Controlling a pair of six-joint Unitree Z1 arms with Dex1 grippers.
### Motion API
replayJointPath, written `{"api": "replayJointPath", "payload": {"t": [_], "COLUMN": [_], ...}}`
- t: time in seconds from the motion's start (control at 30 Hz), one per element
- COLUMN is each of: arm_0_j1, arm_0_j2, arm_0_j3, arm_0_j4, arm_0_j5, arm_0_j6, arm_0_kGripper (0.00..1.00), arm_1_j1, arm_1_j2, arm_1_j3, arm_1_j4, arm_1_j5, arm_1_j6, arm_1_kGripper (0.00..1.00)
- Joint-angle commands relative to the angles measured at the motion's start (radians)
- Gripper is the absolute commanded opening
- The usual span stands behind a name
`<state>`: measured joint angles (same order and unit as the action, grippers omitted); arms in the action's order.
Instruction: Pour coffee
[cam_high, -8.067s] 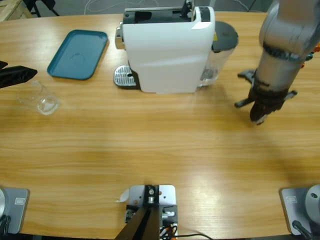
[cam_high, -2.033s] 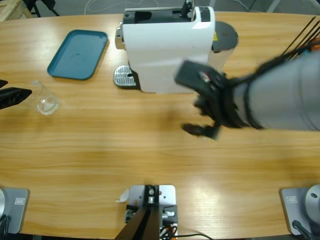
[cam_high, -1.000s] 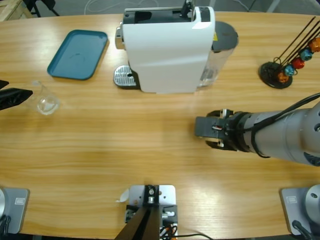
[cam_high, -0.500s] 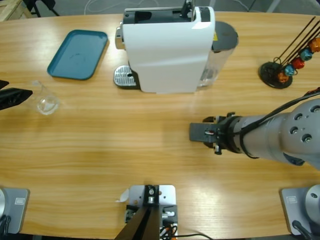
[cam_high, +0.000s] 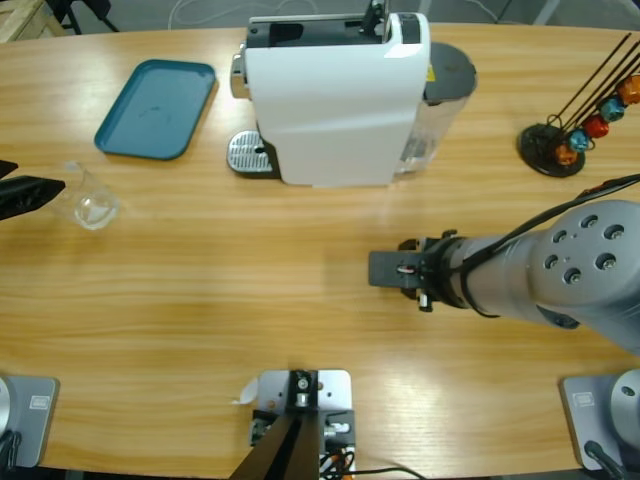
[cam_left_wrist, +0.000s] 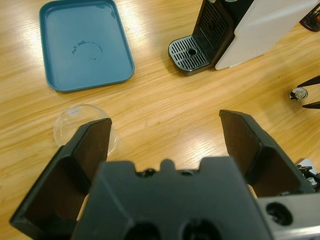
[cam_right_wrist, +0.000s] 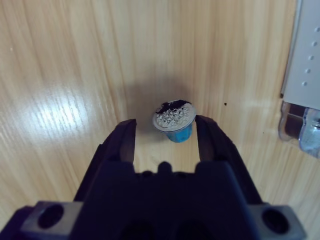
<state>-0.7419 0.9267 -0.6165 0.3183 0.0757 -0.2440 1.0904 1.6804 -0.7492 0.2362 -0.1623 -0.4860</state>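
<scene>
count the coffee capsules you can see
5. One blue capsule sits between the right pincer's jaws; about four more hang on the capsule rack at the table's right edge, where others may be hidden.

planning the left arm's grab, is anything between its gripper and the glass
Nothing visible. The open left gripper is close to the glass with only bare table between; the tray and coffee machine lie beyond.

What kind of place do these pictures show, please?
Probably a robot test bench set up as a coffee corner: a wooden table with a white coffee machine, a capsule stand, a teal tray.
</scene>
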Motion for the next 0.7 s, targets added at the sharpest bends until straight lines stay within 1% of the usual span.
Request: {"api": "replayJointPath", "payload": {"t": [0.03,0.33,0.37,0.4,0.43,0.47,0.5,0.53,0.7], "arm_0_j1": [-0.005,-0.005,-0.005,-0.005,-0.005,-0.005,-0.005,-0.005,-0.005], "arm_0_j2": [0.006,0.008,0.008,0.008,0.008,0.008,0.008,0.008,0.009], "arm_0_j3": [0.021,0.021,0.021,0.021,0.021,0.021,0.021,0.021,0.021], "arm_0_j4": [0.002,0.002,0.001,0.001,0.002,0.002,0.002,0.002,0.002], "arm_0_j5": [-0.013,-0.013,-0.013,-0.013,-0.013,-0.013,-0.013,-0.013,-0.014], "arm_0_j6": [0.003,0.003,0.003,0.003,0.003,0.003,0.003,0.003,0.003], "arm_0_kGripper": [0.932,0.936,0.934,0.932,0.933,0.933,0.932,0.935,0.932], "arm_1_j1": [-0.070,-0.072,-0.072,-0.072,-0.072,-0.072,-0.072,-0.072,-0.072], "arm_1_j2": [0.027,0.041,0.042,0.043,0.044,0.046,0.049,0.051,0.053], "arm_1_j3": [0.019,0.018,0.018,0.018,0.019,0.019,0.018,0.017,0.016], "arm_1_j4": [-0.009,-0.010,-0.009,-0.009,-0.009,-0.009,-0.009,-0.009,-0.008], "arm_1_j5": [0.007,0.020,0.020,0.020,0.021,0.024,0.033,0.040,0.047], "arm_1_j6": [-0.025,-0.033,-0.035,-0.037,-0.040,-0.041,-0.043,-0.046,-0.048], "arm_1_kGripper": [0.467,0.459,0.372,0.257,0.207,0.202,0.129,0.009,0.000]}}
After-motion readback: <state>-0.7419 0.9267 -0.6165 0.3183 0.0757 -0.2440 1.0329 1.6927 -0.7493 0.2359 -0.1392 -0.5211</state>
